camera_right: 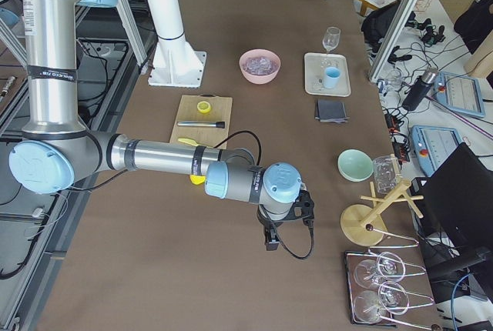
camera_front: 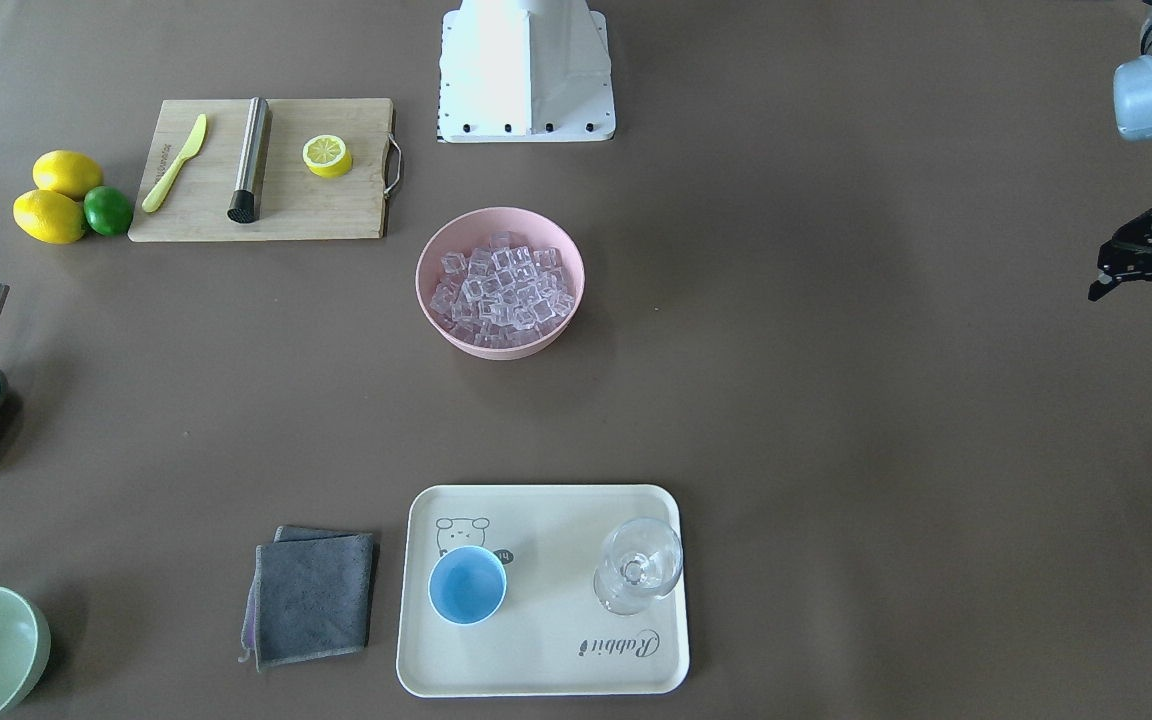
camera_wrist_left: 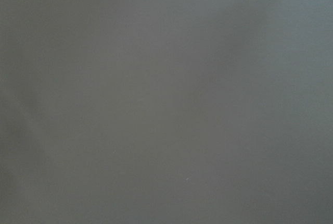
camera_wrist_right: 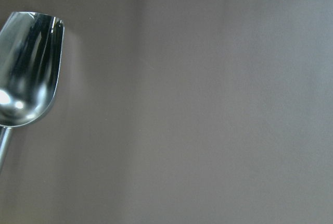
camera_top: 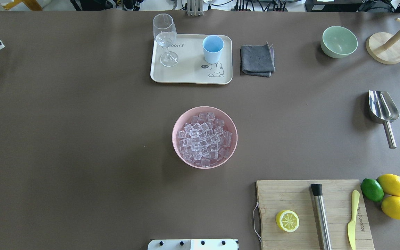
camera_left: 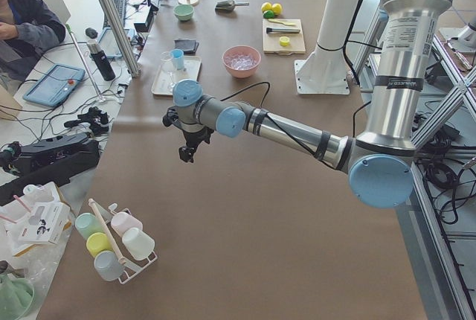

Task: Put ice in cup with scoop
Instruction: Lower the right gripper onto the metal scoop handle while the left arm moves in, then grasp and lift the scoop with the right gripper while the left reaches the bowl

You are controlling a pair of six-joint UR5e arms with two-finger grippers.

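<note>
Scoop (camera_wrist_right: 28, 67) flat on table (camera_wrist_right: 208, 104), outside right jaws

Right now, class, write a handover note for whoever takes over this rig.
Left claw: open, empty, above the table.
Right claw: above the table near the scoop; open.
Ice all in the pink bowl; cup empty on the tray.
Done: nothing yet.
Left: grasp scoop, scoop ice, tip it into cup.
</note>
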